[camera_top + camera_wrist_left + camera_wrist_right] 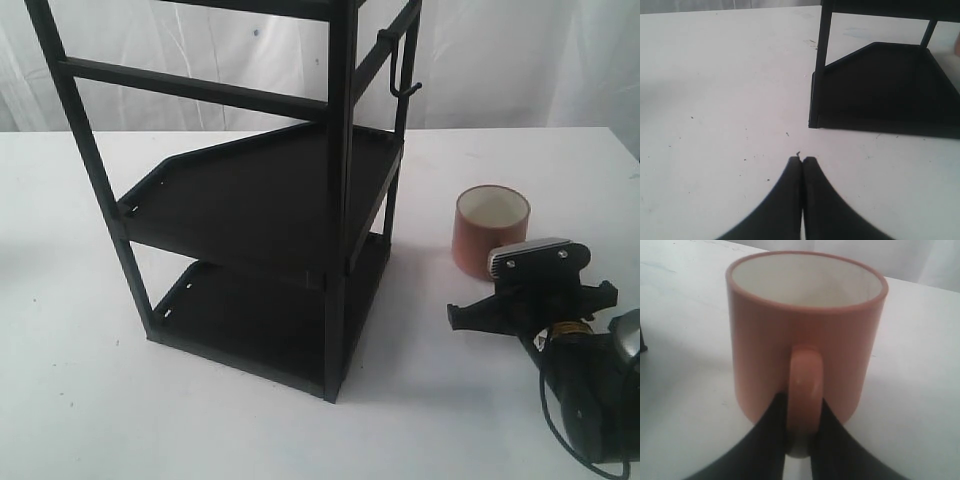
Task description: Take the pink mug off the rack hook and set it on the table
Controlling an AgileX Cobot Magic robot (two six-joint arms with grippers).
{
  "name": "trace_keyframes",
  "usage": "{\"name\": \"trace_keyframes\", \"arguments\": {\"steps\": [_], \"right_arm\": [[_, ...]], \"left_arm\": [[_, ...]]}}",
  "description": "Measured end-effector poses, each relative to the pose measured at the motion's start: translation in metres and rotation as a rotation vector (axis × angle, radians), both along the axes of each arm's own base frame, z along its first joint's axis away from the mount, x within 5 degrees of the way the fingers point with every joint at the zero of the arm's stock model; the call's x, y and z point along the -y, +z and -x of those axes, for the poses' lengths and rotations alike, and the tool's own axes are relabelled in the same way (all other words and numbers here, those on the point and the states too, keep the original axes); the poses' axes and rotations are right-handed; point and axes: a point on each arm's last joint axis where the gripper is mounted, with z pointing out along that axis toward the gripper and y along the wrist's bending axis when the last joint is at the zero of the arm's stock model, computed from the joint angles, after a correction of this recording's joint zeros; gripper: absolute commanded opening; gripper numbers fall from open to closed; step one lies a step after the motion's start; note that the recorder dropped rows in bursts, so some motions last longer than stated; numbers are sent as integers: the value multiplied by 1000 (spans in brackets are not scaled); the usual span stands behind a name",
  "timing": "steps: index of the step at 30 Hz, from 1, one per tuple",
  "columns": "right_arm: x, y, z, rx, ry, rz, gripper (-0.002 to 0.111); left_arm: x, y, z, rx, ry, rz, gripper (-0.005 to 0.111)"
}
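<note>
The pink mug (490, 225) stands upright on the white table (80, 380) to the right of the rack (343, 200), mouth up, white inside. In the right wrist view the pink mug (765, 340) fills the frame. My right gripper (804, 407) is slightly open around its loop handle (804, 380), one black finger on each side. The rack hook (403, 82) hangs bare from the rack's upper right bar. High over the table, my left gripper (802, 160) is shut on nothing, near the rack. It is out of the exterior view.
The rack's two flat shelves (260, 190) take up the middle of the table. My right arm's wrist and cable (580, 390) lie at the front right corner. A pale curtain (520, 60) hangs behind the table.
</note>
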Motion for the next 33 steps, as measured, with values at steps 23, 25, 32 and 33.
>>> {"name": "trace_keyframes", "arguments": {"steps": [23, 25, 32, 33], "right_arm": [[4, 6, 16, -73, 0, -23, 43], [6, 11, 19, -64, -16, -28, 43], [18, 21, 39, -75, -88, -61, 43], [18, 22, 42, -79, -91, -68, 43]], "left_arm": [[0, 0, 0, 0, 0, 0, 0], [0, 0, 0, 0, 0, 0, 0], [0, 0, 0, 0, 0, 0, 0], [0, 0, 0, 0, 0, 0, 0]]}}
